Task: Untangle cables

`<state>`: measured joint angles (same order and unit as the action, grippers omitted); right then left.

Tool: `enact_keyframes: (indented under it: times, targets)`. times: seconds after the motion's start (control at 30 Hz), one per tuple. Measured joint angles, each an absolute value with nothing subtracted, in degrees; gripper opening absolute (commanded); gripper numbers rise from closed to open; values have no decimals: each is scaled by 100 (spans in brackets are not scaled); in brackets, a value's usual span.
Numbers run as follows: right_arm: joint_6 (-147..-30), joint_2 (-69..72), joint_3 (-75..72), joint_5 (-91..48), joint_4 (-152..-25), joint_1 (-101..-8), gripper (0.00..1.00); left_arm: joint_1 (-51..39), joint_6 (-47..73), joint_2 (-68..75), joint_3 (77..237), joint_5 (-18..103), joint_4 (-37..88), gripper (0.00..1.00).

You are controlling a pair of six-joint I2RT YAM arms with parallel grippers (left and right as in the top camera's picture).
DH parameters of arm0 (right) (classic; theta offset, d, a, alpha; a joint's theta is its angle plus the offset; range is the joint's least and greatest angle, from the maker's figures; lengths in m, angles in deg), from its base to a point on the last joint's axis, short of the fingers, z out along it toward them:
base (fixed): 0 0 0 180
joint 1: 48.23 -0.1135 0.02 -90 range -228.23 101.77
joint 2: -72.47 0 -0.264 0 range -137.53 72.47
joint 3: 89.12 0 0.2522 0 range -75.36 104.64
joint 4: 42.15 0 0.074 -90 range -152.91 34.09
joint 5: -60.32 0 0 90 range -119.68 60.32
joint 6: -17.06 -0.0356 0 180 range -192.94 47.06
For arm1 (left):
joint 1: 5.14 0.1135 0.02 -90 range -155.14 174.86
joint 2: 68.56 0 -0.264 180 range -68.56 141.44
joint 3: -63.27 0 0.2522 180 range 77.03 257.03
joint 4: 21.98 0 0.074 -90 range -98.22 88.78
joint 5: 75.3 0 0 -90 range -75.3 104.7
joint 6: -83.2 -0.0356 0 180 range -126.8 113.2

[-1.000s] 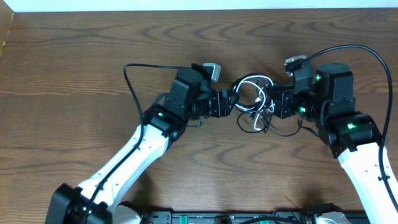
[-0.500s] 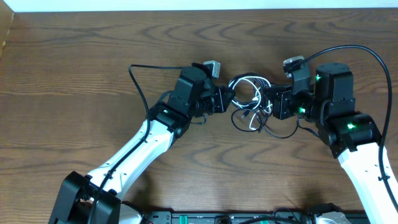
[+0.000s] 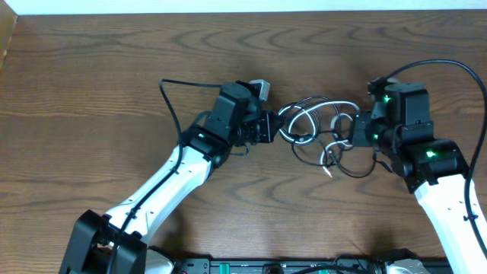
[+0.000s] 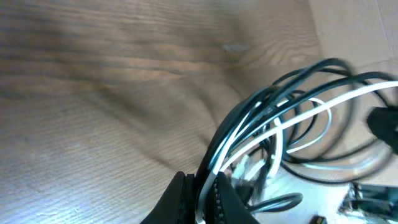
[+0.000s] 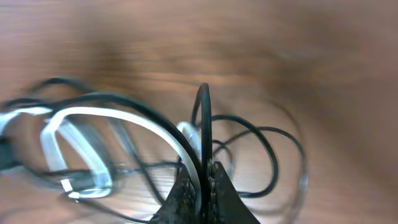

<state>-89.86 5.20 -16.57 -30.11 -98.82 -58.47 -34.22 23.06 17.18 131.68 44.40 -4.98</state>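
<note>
The left tool (image 3: pixel 277 126) is pinched shut on the cables (image 3: pixel 316 129). The left wrist view shows white and black strands running together between its fingers (image 4: pixel 179 202). The right tool (image 3: pixel 354 131) is likewise clamped, on a black strand with a white one pressed beside it. Between the two tools, near the middle of the bench (image 3: pixel 114 61), the white cable (image 3: pixel 335 105) loops across, while the black cables (image 3: pixel 351 173) sag in slack loops toward the near side. The risk, as I judge it, is that each tool holds several strands at once, so drawing the tools apart could cinch the knot tighter rather than free it — or drag a strand out of a grip
</note>
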Motion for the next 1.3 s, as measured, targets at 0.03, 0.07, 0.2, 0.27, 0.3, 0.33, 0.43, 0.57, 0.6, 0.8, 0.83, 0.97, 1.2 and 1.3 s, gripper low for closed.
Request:
enact_keyframes:
  times: [0.03, 0.07, 0.2, 0.27, 0.3, 0.33, 0.43, 0.57, 0.6, 0.8, 0.83, 0.97, 1.2, 1.3]
  targets:
    - [-9041, 520, -1657, -3214, -9957, -5786, 1, -3332, 2232, 1639, 13168, 4615, -491, 7]
    - [-9061, 520, -1657, -3369, -10003, -5731, 1, -3247, 2160, 1538, 13168, 4774, -483, 7]
    - [-9131, 520, -1657, -3695, -10094, -5504, 1, -2829, 1985, 979, 13168, 5332, -367, 7]
    - [-9144, 520, -1657, -3739, -10138, -5408, 1, -2580, 1946, 741, 13168, 5498, -308, 7]
    - [-9144, 520, -1657, -3737, -10151, -5384, 1, -2432, 1928, 642, 13168, 5570, -295, 8]
    - [-9146, 520, -1657, -3726, -10160, -5369, 1, -2272, 1906, 568, 13168, 5644, -275, 7]
    - [-9146, 520, -1657, -3686, -10188, -5338, 1, -1739, 2031, 483, 13168, 5810, -139, 7]
    - [-9146, 520, -1657, -3435, -10166, -5331, 1, -1216, 2610, 489, 13168, 5952, 313, 7]
    - [-9150, 520, -1657, -3324, -10131, -5329, 2, -1144, 2929, 496, 13166, 6096, 326, 7]
    - [-8829, 518, -1657, -2189, -9839, -5200, 65, -1201, 3589, 524, 13157, 6748, -483, 7]
    - [-8694, 518, -1657, -1824, -9782, -5183, 72, -1258, 3624, 524, 13157, 6802, -557, 7]
    - [-8014, 518, -1657, -185, -9611, -5185, 80, -1597, 3637, 526, 13157, 6792, -546, 7]
    - [-7520, 518, -1657, 1100, -9570, -5213, 74, -2261, 3535, 526, 13157, 6698, -601, 7]
    - [-7443, 511, -1657, 1262, -9544, -5292, 74, -2513, 3509, 529, 13155, 6754, -920, 7]
